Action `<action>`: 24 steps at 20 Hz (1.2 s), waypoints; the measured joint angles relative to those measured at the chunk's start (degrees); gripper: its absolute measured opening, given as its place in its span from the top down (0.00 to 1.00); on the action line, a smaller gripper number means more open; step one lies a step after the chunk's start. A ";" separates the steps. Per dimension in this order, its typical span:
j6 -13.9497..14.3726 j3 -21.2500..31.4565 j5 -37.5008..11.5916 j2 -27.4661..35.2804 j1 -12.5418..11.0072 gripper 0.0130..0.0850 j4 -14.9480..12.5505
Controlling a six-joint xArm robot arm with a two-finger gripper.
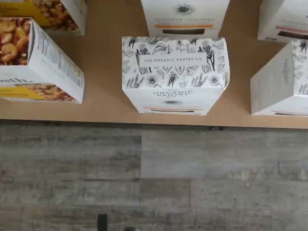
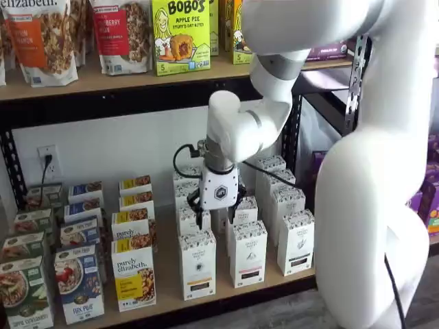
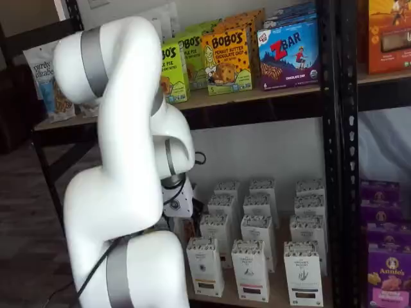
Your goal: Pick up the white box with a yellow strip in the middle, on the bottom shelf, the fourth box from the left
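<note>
Below the fingers of the gripper [image 2: 218,208], the white box [image 1: 174,72] has bare bottom shelf [image 1: 103,72] on either side before the granola box [image 1: 43,62] and the side carton [image 1: 284,82], while the rear carton [image 1: 185,17] crowds just behind.

A green Bobo's apple pie box [image 2: 180,35] and granola bags [image 2: 46,38] stand on the upper shelf [image 2: 103,82].
</note>
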 joint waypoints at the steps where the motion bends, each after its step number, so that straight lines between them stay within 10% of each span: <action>1: 0.71 -0.30 -0.46 0.78 -0.05 0.00 -0.82; 9: -4.29 -3.83 -1.94 7.59 0.14 0.00 4.74; 24: -5.44 -16.70 -2.16 22.00 -0.36 0.00 5.46</action>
